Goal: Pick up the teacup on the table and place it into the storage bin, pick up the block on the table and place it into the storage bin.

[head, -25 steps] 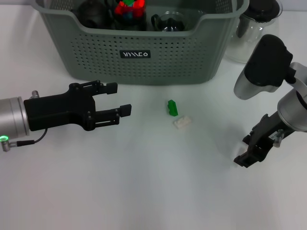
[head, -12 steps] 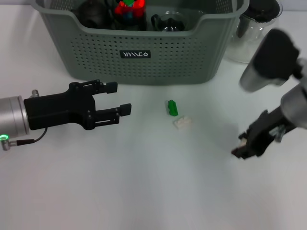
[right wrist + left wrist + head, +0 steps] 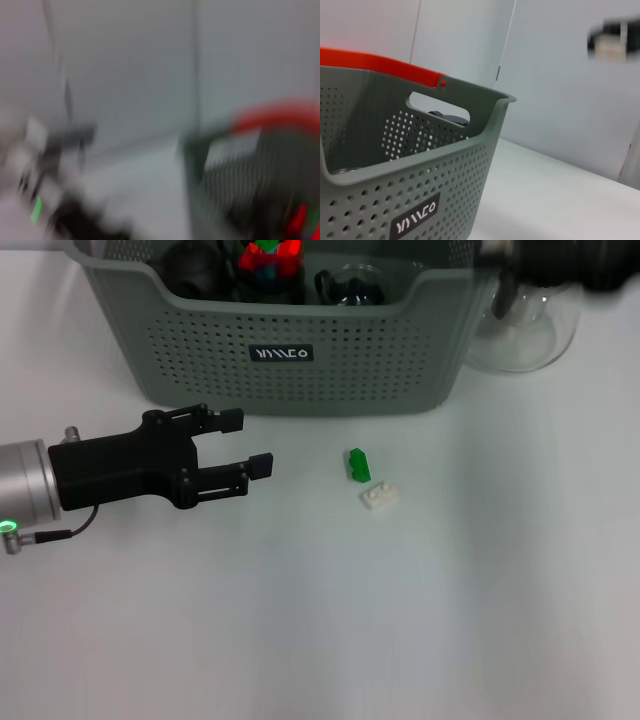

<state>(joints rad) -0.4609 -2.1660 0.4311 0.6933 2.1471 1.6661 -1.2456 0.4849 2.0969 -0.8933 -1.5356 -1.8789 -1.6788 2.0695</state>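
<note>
The grey-green storage bin [image 3: 290,350] stands at the back of the table, and its perforated wall and label take up the left part of the left wrist view [image 3: 420,190]. A glass teacup [image 3: 350,285] sits inside it, beside a dark pot and a red toy. On the table in front of the bin lie a green block [image 3: 358,465] and a white block [image 3: 379,497], close together. My left gripper [image 3: 248,443] hovers open to the left of the blocks, holding nothing. Only a dark blur of my right arm [image 3: 560,255] shows at the top right edge of the head view; its gripper shows, blurred, in the left wrist view.
A clear glass pitcher [image 3: 525,335] stands right of the bin at the back. An orange bar [image 3: 385,67] runs along the bin's far rim. White tabletop stretches in front of and to the right of the blocks.
My right arm has swung up from the table's right side to the top right edge, taking its gripper out of the head view. The left arm and both blocks have stayed put.
</note>
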